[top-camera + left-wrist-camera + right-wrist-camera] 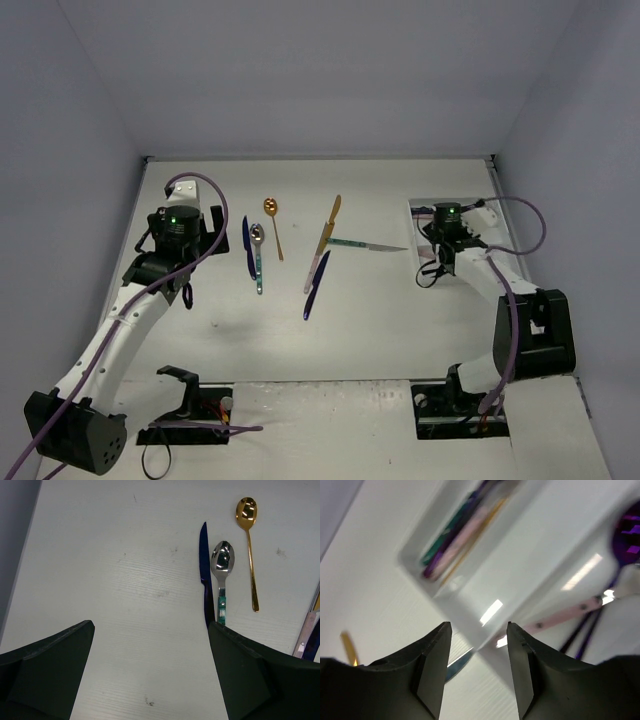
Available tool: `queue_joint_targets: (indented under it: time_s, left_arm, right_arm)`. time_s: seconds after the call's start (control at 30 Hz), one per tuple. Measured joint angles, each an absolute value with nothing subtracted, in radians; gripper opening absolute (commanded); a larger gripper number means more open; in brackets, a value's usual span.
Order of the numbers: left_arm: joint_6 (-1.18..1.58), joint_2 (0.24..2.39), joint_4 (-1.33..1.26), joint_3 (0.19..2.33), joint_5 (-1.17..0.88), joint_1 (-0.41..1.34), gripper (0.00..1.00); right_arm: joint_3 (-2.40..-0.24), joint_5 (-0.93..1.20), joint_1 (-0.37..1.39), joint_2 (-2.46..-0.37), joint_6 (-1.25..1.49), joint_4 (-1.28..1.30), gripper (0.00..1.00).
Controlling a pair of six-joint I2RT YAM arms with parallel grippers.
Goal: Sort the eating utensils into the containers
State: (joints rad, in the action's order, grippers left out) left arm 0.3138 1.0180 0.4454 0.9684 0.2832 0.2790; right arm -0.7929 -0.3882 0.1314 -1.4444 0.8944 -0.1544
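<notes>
**A:** The left jaws stand wide apart over bare tabletop [125, 605] with nothing between them. The right jaws are parted by a narrower gap, which is also empty.

**B:** What lies by the left jaws?

**A:** Their wrist view shows a dark blue knife [204, 575] and a silver spoon with a teal handle [222, 567] side by side. Both handles vanish behind the right-hand finger. A gold spoon [248, 545] lies just right of those. A pink-handled utensil [306, 632] pokes in at the frame's edge.

**B:** What does the overhead view add?

**A:** More pieces lie further right, between the two pairs of jaws. There is a gold knife [331, 222] and a dark blue utensil [316, 292] beside the pink-handled one. A teal-handled knife [365, 246] lies crosswise, its blade pointing toward the right jaws. The white tray [418, 207] is mostly hidden under the right wrist.

**B:** Does the right wrist view show it?

**A:** Yes, though blurred. The tray's corner sits just ahead of the right jaws. The compartment up-left of them holds a bundle of teal, purple, pink and gold utensils [462, 540]. Up-right lie a purple spoon [629, 535] and a second pink-handled utensil [565, 615]. A blade tip [457, 664] shows between the jaws, below the tray.

**B:** Is there room to move?

**A:** Left of the left jaws the tabletop runs bare to the grey wall [15, 525]. The tray lies close to the right wall [560, 150].
</notes>
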Motion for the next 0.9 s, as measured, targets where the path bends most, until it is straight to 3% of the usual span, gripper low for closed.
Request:
queue_joint_targets:
  time_s: [0.17,0.4,0.9]
  left_arm:
    - [0.314,1.018,0.445,0.968,0.280,0.279,0.97]
    - [0.314,1.018,0.445,0.968,0.280,0.279,0.97]
    - [0.313,1.021,0.445,0.968,0.282,0.279,0.97]
  right_arm:
    - [-0.954,-0.297,0.308,-1.506,0.637,-0.217,0.41]
    - [-1.175,-0.145,0.488,-1.750,0.367,-0.257,0.47]
    - [-1.616,-0.047,0.723,-2.241,0.184,-0.265,0.48]
